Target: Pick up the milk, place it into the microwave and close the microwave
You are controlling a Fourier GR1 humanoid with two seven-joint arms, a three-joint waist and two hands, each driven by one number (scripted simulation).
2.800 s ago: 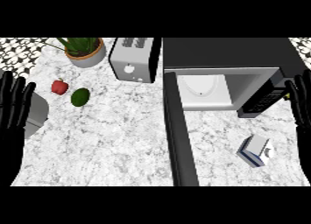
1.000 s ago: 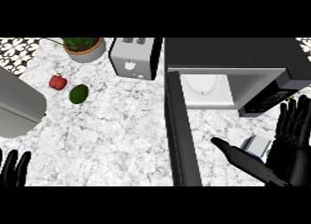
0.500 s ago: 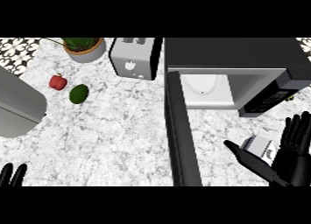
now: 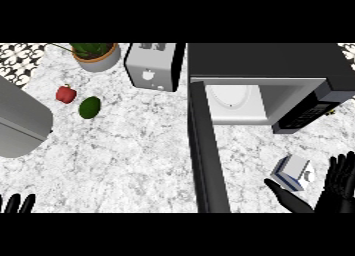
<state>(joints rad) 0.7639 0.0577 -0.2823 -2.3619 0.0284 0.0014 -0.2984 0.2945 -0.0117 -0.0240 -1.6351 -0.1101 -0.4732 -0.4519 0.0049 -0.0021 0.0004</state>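
The milk carton (image 4: 296, 172), white with blue sides, lies on the marble counter in front of the microwave (image 4: 272, 85). The microwave is black; its door (image 4: 206, 150) swings out toward me, and a white plate (image 4: 232, 97) rests inside. My right hand (image 4: 335, 192) is open at the lower right, thumb left of the carton and fingers to its right, not touching it. Only the fingertips of my left hand (image 4: 10, 203) show at the lower left edge.
A toaster (image 4: 154, 65) and a potted plant (image 4: 95, 54) stand at the back. A red pepper (image 4: 65, 94) and a green avocado (image 4: 89, 107) lie left of centre. A grey rounded object (image 4: 14, 122) crosses the left edge.
My right hand has come down from beside the microwave to the carton and sunk toward the lower edge. The left hand has dropped to the bottom left corner.
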